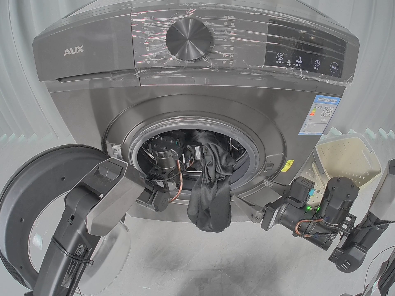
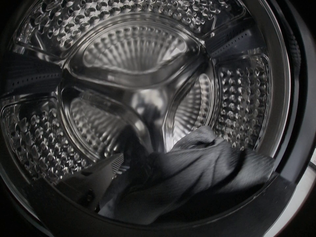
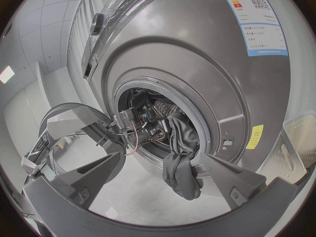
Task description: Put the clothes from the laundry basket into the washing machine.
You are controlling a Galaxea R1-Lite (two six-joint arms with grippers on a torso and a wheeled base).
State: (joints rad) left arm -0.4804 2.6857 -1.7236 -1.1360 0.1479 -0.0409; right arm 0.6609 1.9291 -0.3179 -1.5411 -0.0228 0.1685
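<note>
Inside drum (image 2: 138,50), garment (image 2: 204,168) at left end effector (image 1: 196,152), grip unclear, head view: tail hanging outside, right end effector (image 3: 160,154) splayed.

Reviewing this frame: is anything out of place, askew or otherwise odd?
The dark garment is only partly in. One end lies in the drum, and the rest drapes over the door-opening lip and hangs down the washing machine front. Nothing else stands out.

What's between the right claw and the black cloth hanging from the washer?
Nothing. The head view shows a bare gap between the right gripper and the black cloth, only the washing machine behind.
</note>
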